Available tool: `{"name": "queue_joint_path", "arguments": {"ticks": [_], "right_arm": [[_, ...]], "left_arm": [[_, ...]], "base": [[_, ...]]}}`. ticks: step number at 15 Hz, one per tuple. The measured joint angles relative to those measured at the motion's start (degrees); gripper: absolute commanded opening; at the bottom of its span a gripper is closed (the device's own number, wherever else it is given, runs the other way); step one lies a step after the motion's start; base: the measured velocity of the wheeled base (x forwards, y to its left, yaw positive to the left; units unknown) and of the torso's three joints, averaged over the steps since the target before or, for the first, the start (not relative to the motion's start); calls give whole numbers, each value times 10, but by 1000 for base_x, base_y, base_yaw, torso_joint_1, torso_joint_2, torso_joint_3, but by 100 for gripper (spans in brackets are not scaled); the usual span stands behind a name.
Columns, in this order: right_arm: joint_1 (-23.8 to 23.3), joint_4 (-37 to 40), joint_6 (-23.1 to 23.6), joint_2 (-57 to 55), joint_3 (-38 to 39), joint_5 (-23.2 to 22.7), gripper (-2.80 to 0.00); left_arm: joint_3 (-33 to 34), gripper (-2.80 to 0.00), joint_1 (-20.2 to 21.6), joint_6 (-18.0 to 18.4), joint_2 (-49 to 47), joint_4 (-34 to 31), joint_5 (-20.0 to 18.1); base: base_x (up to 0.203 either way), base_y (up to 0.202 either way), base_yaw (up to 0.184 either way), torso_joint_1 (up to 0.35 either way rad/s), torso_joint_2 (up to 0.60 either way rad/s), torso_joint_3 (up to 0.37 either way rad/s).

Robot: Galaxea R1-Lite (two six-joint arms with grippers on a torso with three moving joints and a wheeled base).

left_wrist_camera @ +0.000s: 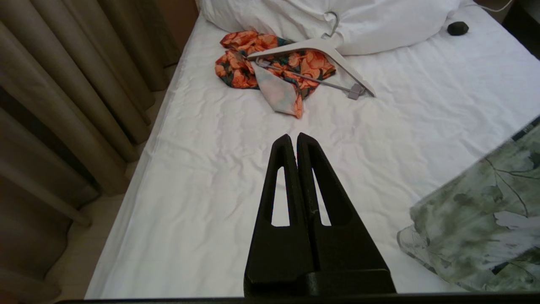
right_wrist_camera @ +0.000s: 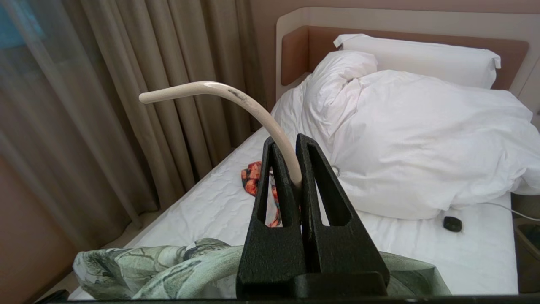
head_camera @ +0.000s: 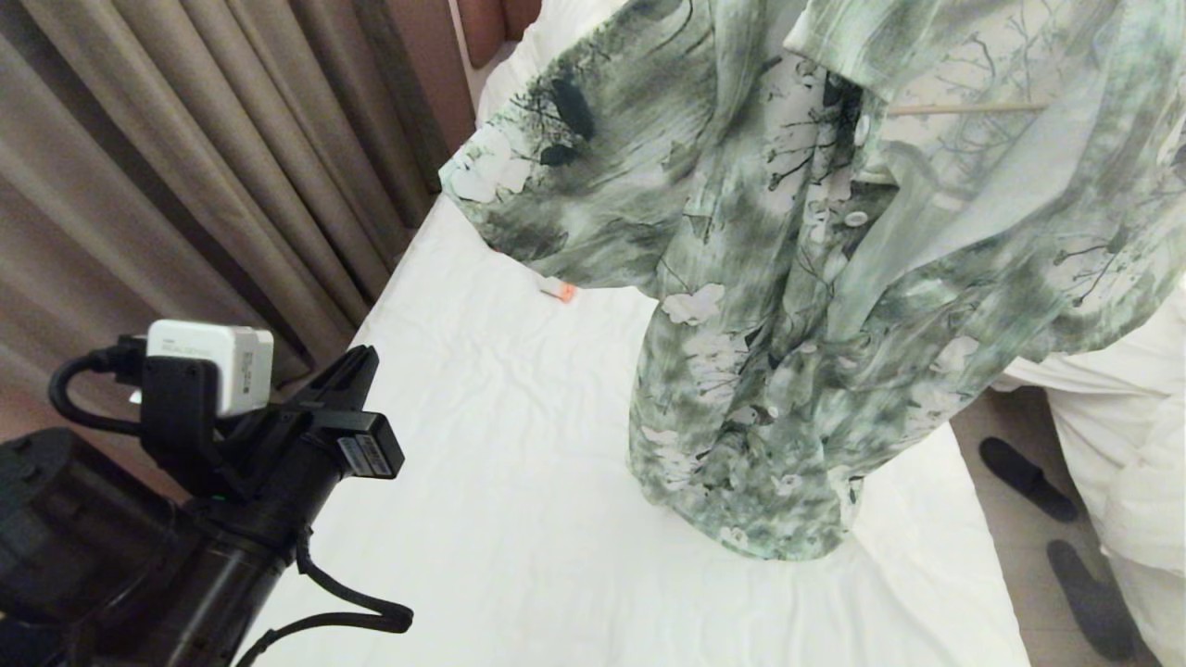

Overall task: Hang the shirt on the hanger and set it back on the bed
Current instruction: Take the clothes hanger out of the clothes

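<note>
The green-and-white floral shirt [head_camera: 788, 278] hangs in the air on the cream hanger [head_camera: 964, 108], whose bar shows through the open collar. Its hem touches the white bed [head_camera: 482, 482]. My right gripper [right_wrist_camera: 291, 143] is shut on the hanger's slim hook [right_wrist_camera: 236, 97], which curves up out of the jaws, and the shirt [right_wrist_camera: 168, 270] bunches just below it. My left gripper [left_wrist_camera: 294, 137] is shut with nothing in it. It hovers over the sheet, apart from the shirt's sleeve [left_wrist_camera: 485, 219]. In the head view the left gripper [head_camera: 357, 366] stands at the lower left.
An orange-red floral garment [left_wrist_camera: 270, 63] and a flat white hanger [left_wrist_camera: 320, 46] lie near the bunched duvet [right_wrist_camera: 422, 139]. A small black object [right_wrist_camera: 452, 223] rests on the sheet. Curtains [head_camera: 185, 185] run along the bed's left side. Dark slippers [head_camera: 1028, 477] lie on the floor right.
</note>
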State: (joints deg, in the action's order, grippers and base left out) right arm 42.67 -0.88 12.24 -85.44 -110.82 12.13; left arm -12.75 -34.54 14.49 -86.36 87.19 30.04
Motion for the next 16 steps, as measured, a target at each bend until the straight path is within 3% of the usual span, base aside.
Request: {"name": "queue_joint_path", "arguments": {"ticks": [13,16], "right_arm": [[0,3,14,10,-16,-4,-280],[-1,33,10,16,-18,-6,-280]], "left_arm": [[9,-280,8,0,6,0,4],[12,-280,-1,-12,22,0,-9]], "base": [[0,0,0,0,0,0],[0,0,0,0,0,0]]}}
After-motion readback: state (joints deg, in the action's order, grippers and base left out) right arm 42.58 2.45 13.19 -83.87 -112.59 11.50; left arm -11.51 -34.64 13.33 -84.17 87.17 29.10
